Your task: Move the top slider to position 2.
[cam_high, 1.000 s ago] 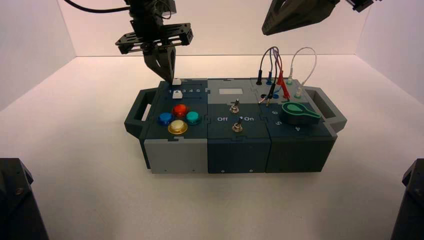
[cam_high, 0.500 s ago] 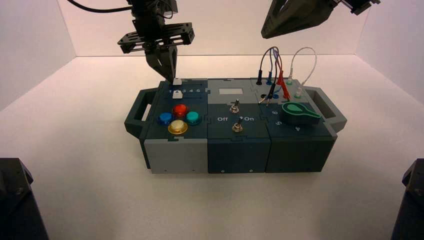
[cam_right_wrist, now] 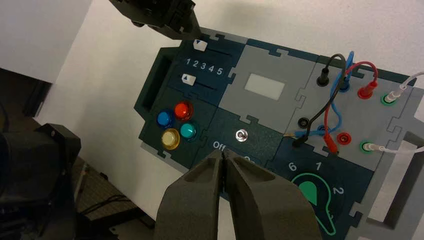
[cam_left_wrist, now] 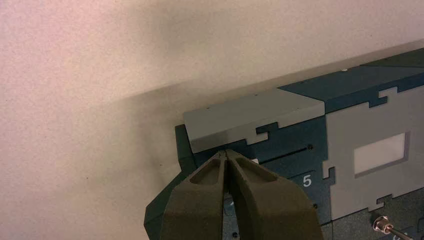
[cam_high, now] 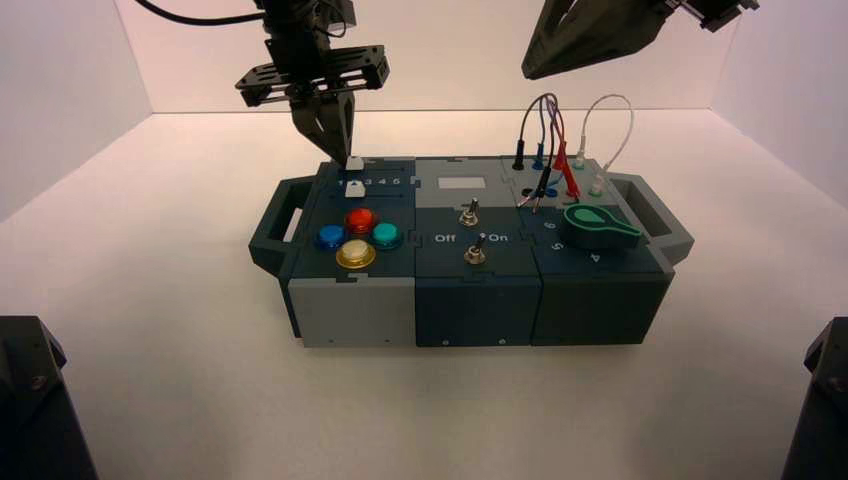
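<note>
The top slider's white knob [cam_high: 354, 162] sits near the left end of its plain track at the box's back left. In the right wrist view the knob [cam_right_wrist: 199, 45] stands about above the numeral 2 [cam_right_wrist: 196, 64] in the row 1 to 5. My left gripper [cam_high: 337, 153] is shut, its tips down at the knob's left side; whether they touch it I cannot tell. In the left wrist view its fingertips [cam_left_wrist: 227, 153] hide most of the knob [cam_left_wrist: 255, 161]. My right gripper [cam_high: 530, 65] is shut and empty, raised over the box.
The second white slider knob [cam_right_wrist: 188, 78] sits below the numerals, near 1. In front are four coloured buttons [cam_high: 356, 238], two toggle switches [cam_high: 473, 252] and the green dial [cam_high: 597, 226]; plugged wires [cam_high: 556, 150] are at the back right. The box [cam_high: 480, 300] has side handles.
My left gripper has shifted slightly to the right beside the top slider knob. The knob shows no clear movement. The right arm has stayed raised.
</note>
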You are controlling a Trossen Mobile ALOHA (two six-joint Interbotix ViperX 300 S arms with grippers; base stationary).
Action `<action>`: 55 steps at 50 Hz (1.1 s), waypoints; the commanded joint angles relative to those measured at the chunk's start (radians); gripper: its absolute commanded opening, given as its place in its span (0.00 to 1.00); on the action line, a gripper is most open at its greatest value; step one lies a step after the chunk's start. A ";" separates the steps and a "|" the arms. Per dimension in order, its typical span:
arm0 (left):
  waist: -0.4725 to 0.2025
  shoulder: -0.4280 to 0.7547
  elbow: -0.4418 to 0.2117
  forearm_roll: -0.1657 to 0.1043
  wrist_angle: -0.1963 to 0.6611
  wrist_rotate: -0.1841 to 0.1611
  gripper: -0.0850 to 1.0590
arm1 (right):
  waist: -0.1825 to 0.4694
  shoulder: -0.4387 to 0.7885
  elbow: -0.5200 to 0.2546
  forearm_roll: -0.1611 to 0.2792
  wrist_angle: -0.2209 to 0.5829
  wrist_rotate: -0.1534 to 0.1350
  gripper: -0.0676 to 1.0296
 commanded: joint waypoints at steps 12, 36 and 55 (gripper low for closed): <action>-0.006 -0.006 -0.009 0.000 0.009 0.003 0.05 | -0.005 0.015 -0.044 0.003 -0.009 -0.006 0.04; -0.012 -0.018 0.006 0.000 0.017 0.003 0.05 | -0.003 0.021 -0.048 0.003 -0.006 -0.006 0.04; -0.014 -0.043 0.020 0.000 0.017 0.003 0.05 | -0.005 0.021 -0.048 0.003 -0.003 -0.006 0.04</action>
